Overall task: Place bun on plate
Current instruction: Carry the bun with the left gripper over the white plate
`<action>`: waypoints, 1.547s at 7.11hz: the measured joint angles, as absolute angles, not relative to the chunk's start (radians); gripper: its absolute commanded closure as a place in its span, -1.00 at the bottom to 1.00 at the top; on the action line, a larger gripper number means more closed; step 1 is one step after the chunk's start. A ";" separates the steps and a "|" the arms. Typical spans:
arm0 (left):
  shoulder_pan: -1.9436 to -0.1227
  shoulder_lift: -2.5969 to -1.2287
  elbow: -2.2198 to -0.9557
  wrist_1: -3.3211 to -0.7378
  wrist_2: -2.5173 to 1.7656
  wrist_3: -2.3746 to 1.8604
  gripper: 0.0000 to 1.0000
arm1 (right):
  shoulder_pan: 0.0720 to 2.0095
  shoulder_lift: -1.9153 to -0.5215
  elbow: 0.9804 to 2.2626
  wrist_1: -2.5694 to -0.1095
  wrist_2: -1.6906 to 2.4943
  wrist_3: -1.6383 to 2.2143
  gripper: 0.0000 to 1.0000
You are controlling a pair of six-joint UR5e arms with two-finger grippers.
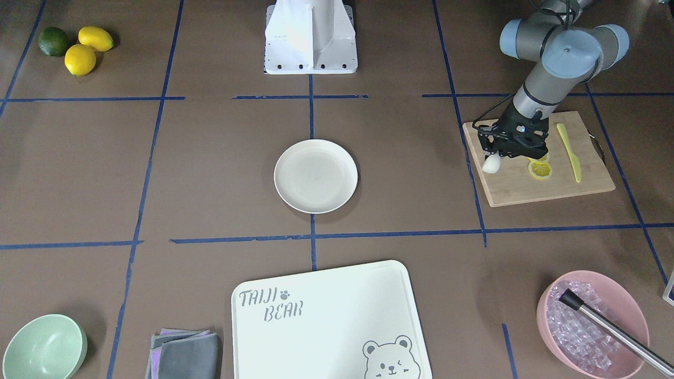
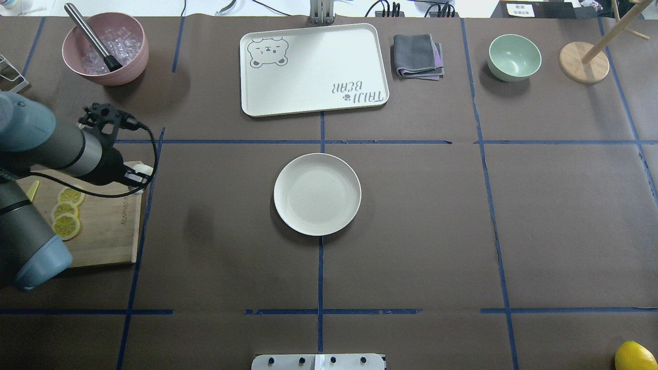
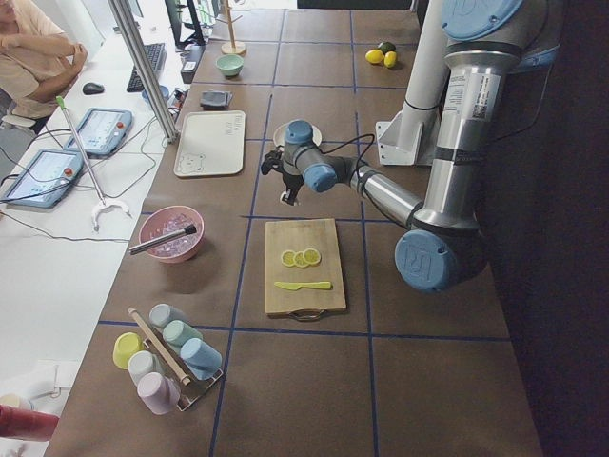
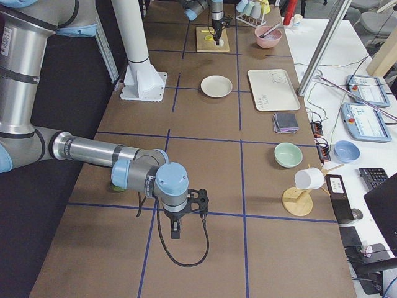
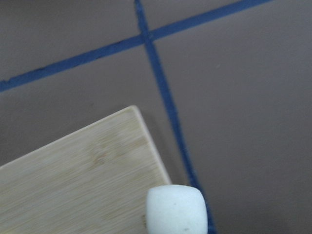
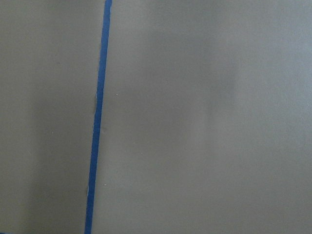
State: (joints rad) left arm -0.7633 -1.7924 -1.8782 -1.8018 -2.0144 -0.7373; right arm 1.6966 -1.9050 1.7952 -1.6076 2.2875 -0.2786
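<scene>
The bun is a small white lump held at the tip of my left gripper, which is shut on it. It hangs at the corner of the wooden cutting board. The left wrist view shows the bun at the bottom edge, over the board corner. The plate is round and cream-white, bare, at the table's middle, well apart from the gripper; overhead the plate lies right of my left gripper. My right gripper shows only in the exterior right view, low over bare table; I cannot tell its state.
Lemon slices and a yellow knife lie on the cutting board. A pink bowl of ice with a metal tool, the bear-printed board, a folded cloth, a mint-green bowl and whole citrus fruits ring the table.
</scene>
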 measured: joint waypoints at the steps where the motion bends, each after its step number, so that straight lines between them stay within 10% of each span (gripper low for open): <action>1: -0.741 -1.901 -1.884 -1.692 -2.012 -0.807 0.70 | 1.697 -1.907 1.796 -1.608 2.288 -0.279 -1.00; 8: -0.433 -2.432 -1.482 -1.599 -1.765 -1.252 0.66 | 1.700 -1.910 1.795 -1.608 2.287 -0.272 -1.00; 11: -0.424 -2.440 -1.407 -1.668 -1.751 -1.247 -0.46 | 1.700 -1.910 1.794 -1.608 2.287 -0.272 -1.00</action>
